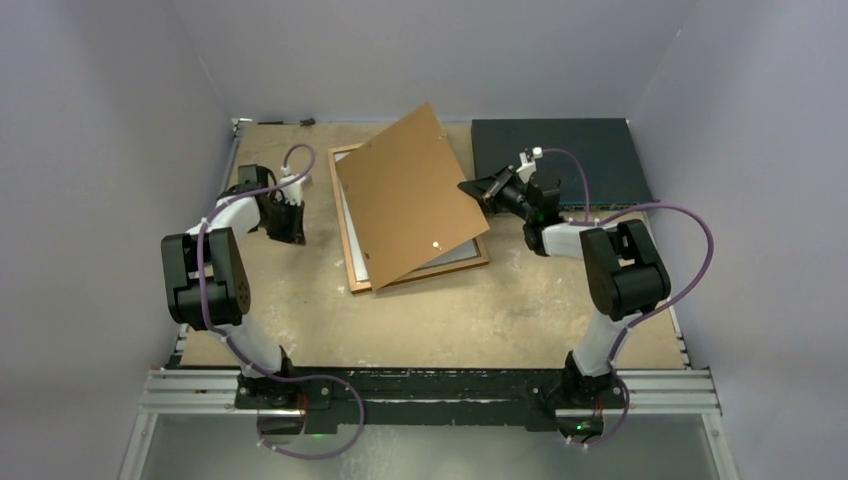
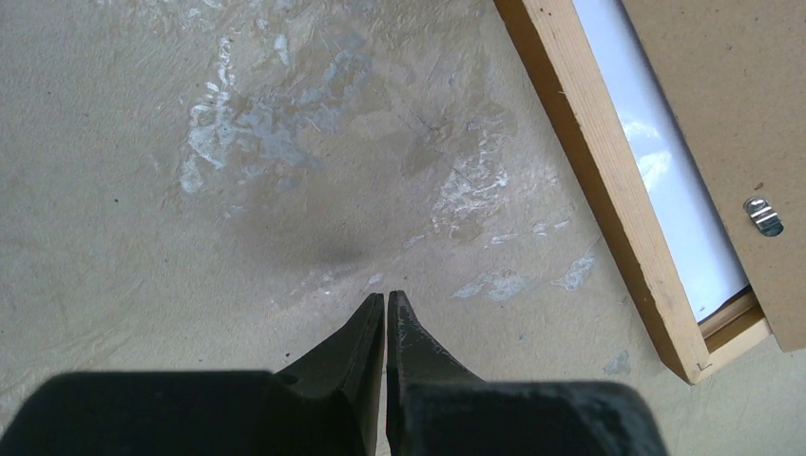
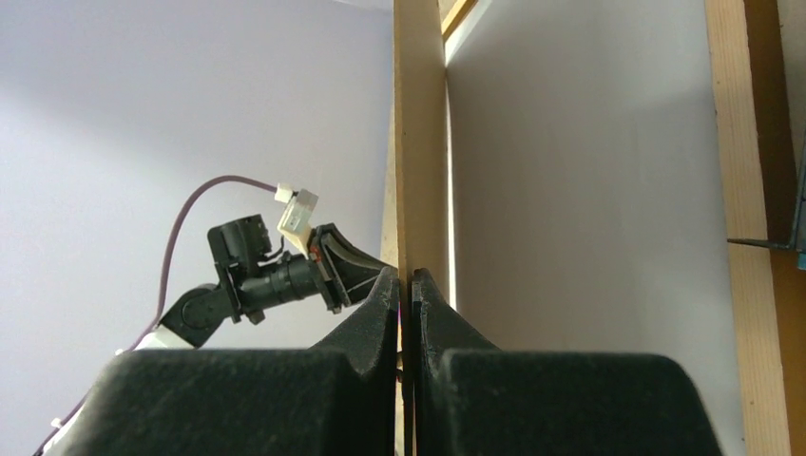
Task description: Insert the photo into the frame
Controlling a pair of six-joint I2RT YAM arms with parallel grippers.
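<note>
The right gripper [image 3: 406, 280] is pinching the edge of the backing board [image 1: 405, 195], fingers closed tight on it; only its own wrist camera is showing that grip plainly. From overhead, the board is leaning slantwise over the frame [image 1: 420, 276]. The left gripper [image 2: 385, 296] is hovering shut and empty above the table [image 2: 190, 237]. The photo [image 2: 665, 166] is lying white side up inside the frame. I'm counting two arms, one frame, one board, one photo and one dark blue box [image 1: 560, 150].

White arms [image 1: 252, 345], purple cables [image 1: 709, 243] (looped) — black left hand [image 2: 385, 296]
</note>
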